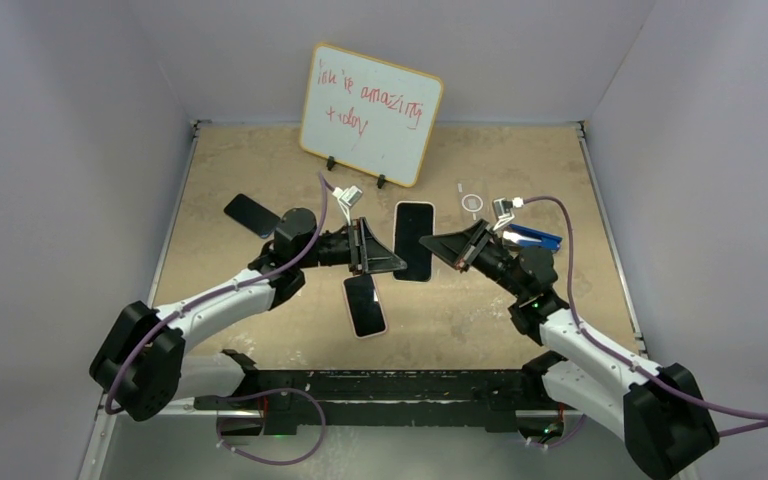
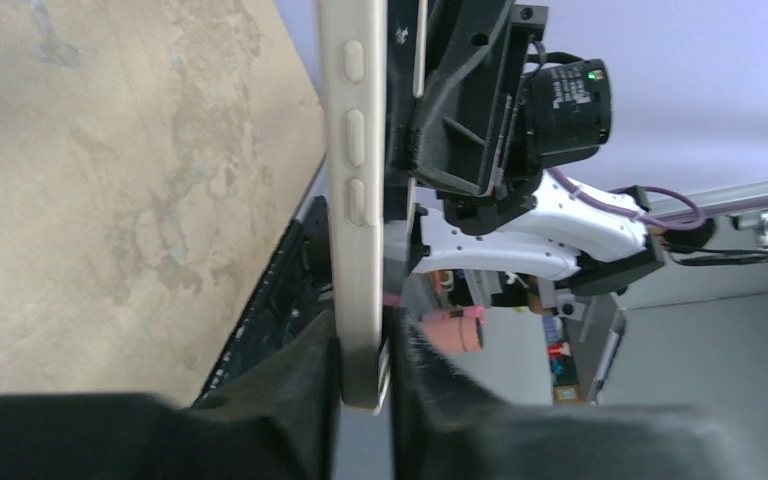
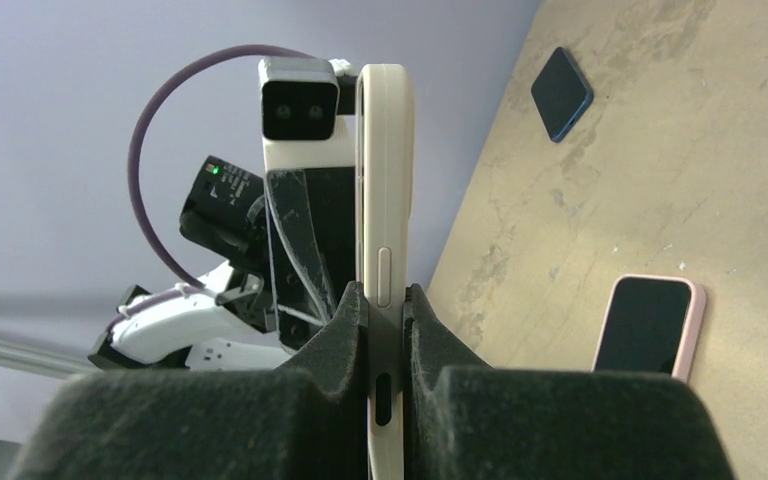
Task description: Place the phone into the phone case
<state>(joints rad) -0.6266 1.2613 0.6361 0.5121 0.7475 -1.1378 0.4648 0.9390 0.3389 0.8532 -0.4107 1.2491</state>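
Above the middle of the tabletop (image 1: 560, 300), my left gripper (image 2: 363, 370) and right gripper (image 3: 385, 310) both pinch 1 phone (image 1: 413, 240), fingers pressed on its 2 faces.

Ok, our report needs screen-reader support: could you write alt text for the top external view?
Over the table, the left gripper and right gripper clamp opposite long edges of a white-edged phone, screen up. A pink-cased phone lies just below it in frame, and a whiteboard stands behind.
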